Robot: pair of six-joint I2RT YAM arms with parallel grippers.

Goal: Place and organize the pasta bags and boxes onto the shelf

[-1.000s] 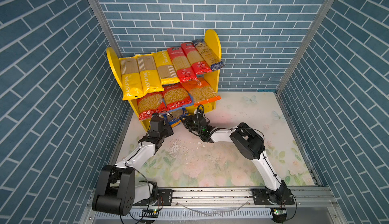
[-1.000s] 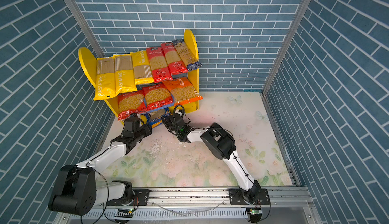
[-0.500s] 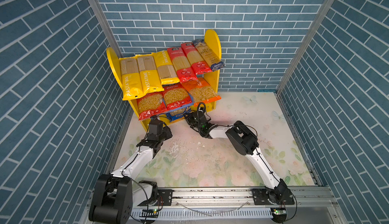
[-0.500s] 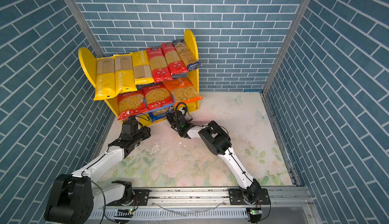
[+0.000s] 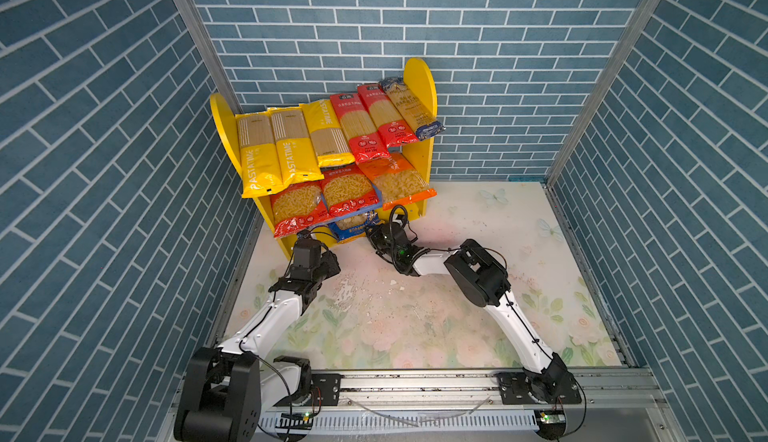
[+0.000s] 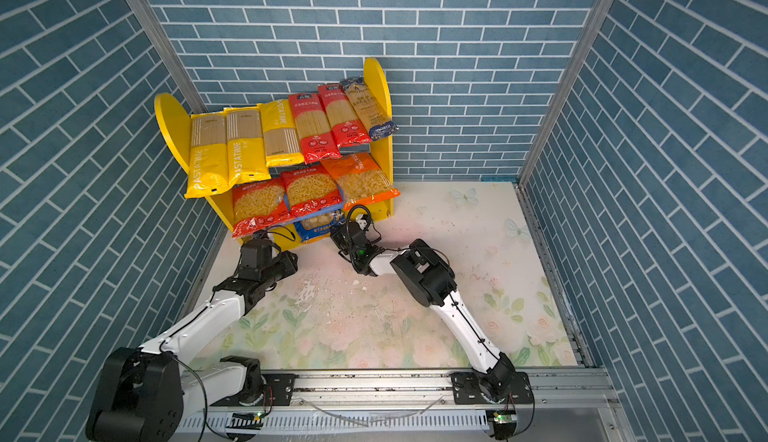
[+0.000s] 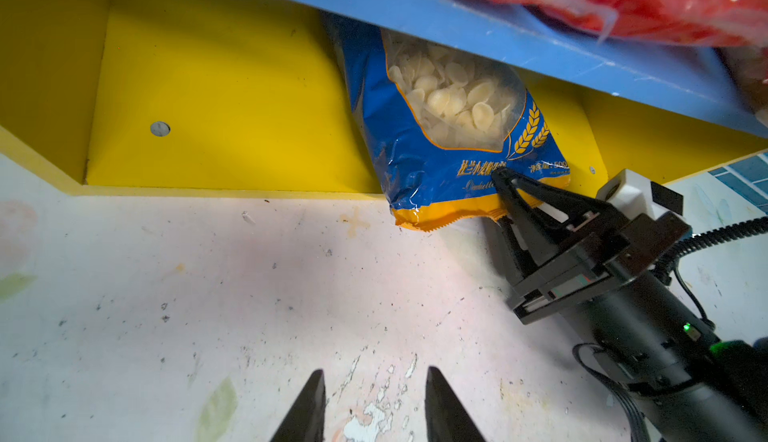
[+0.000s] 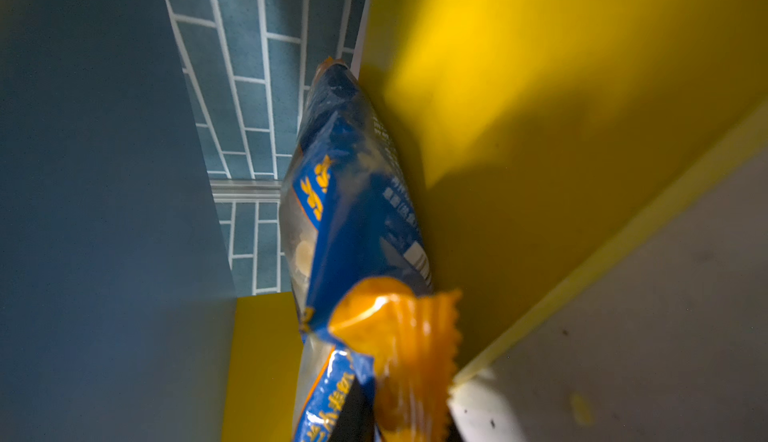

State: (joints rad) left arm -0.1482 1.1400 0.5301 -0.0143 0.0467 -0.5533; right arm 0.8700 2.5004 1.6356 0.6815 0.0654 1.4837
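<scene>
Down at the foot of the shelf (image 5: pixel 419 72), just below and left of the centre of both top views, a blue bag (image 7: pixel 415 157) of shell-shaped pasta lies tucked under the blue lower board (image 7: pixel 478 20). Its back rests on the yellow panel beneath and its orange-sealed end pokes out over the bench (image 5: pixel 415 315). The right fingers (image 5: pixel 372 232) straddle one corner of that end, one on the printed face and one below the seal. They stand a little apart, and I cannot tell whether they pinch the bag or merely touch it. The left fingers (image 5: pixel 304 237) hover low over the bench just left of the bag, parted with a clear gap and holding nothing. Higher in the frame, the long spaghetti packs (image 5: pixel 291 145), yellow, red and one dark blue, lie side by side on the upper tier, overhanging its front. Two red bags (image 5: pixel 297 207) and an orange bag (image 5: pixel 399 182) of short pasta fill the tier below.
</scene>
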